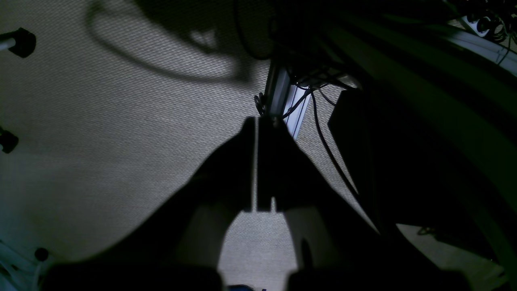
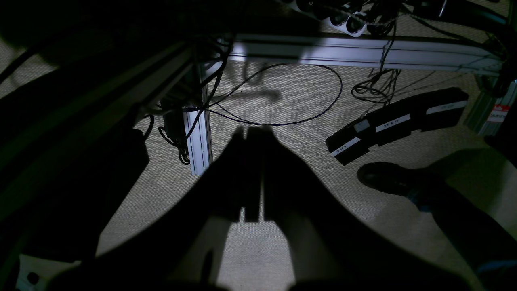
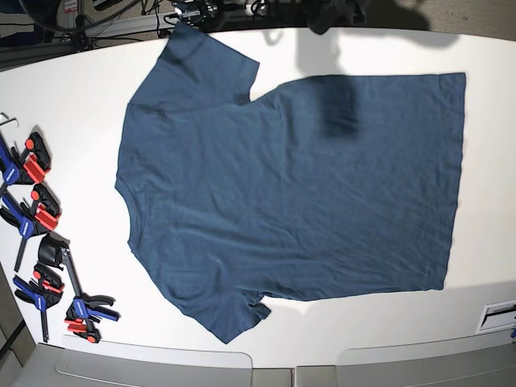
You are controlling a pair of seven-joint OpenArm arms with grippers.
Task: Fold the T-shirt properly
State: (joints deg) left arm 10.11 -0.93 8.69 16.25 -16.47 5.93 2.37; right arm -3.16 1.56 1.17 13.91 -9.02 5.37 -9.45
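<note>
The dark navy T-shirt (image 3: 298, 185) lies spread flat on the white table (image 3: 81, 113) in the base view, collar side to the left and hem to the right, one sleeve at the top left and one at the bottom left. Neither arm shows in the base view. My left gripper (image 1: 256, 120) shows only in the left wrist view, shut and empty, hanging over carpeted floor. My right gripper (image 2: 253, 128) shows only in the right wrist view, also shut and empty over the floor. The shirt is out of both wrist views.
Several red-and-blue clamps (image 3: 36, 214) lie along the table's left edge. Below the table are an aluminium frame leg (image 2: 198, 137), loose cables (image 2: 282, 121), a black foot pedal unit (image 2: 396, 121) and a person's shoe (image 2: 383, 178).
</note>
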